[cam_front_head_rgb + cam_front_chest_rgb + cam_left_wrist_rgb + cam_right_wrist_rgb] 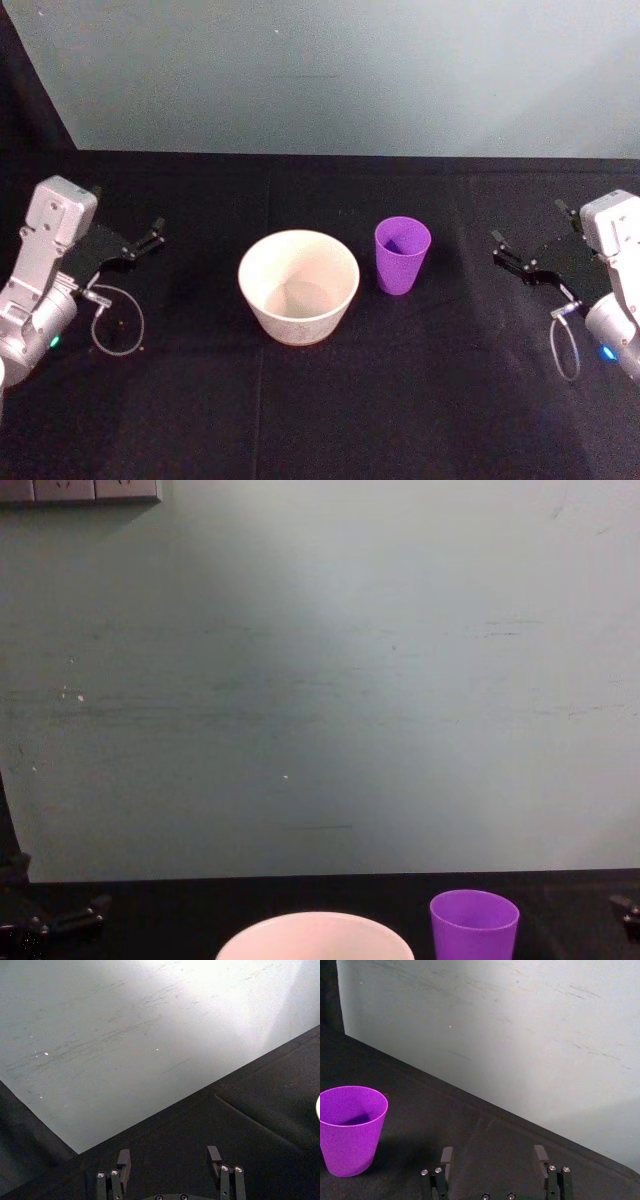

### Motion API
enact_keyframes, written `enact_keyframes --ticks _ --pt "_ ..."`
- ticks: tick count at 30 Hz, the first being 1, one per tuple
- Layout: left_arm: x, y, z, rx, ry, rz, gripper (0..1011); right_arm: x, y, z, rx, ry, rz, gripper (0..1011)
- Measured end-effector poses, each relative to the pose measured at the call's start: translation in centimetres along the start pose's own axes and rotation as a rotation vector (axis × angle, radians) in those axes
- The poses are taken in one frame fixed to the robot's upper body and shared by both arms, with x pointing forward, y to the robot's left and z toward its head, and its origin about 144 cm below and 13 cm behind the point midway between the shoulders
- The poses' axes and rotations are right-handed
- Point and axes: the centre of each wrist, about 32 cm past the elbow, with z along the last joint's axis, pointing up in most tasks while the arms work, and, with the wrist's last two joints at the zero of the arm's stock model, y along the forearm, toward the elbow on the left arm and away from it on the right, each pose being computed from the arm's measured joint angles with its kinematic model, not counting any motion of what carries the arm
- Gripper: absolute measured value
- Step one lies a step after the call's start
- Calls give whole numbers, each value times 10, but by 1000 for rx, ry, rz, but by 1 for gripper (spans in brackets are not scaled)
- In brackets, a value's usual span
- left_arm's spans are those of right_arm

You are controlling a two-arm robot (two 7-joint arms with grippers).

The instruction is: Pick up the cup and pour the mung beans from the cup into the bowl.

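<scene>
Reach the empty, wide-open right gripper across to the upright purple cup standing just right of the white bowl, clamp its mid-wall gently, lift level, then tip slowly over the bowl, leaving the open, empty left gripper parked far left.

No lettering, label, brand or number is legible on the cup, the bowl or elsewhere.
</scene>
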Motion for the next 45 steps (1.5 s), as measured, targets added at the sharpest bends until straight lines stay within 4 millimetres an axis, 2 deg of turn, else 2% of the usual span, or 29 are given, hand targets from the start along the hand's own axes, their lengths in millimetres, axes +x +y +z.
enact_keyframes --ticks 7,17,23,31,37,45 --pt "0 0 0 0 0 0 1000 3 -5 -2 21 24 19 1010" --pt "0 0 0 0 0 0 1000 8 -34 -21 97 166 203 1010" --pt "0 0 0 0 0 0 1000 6 -37 -30 98 254 310 1010" --pt "0 0 0 0 0 0 1000 -3 -24 -35 82 336 414 1010" --pt "0 0 0 0 0 0 1000 -9 -7 -35 89 373 456 1010" --pt "0 0 0 0 0 0 1000 -17 13 -33 116 324 475 1010"
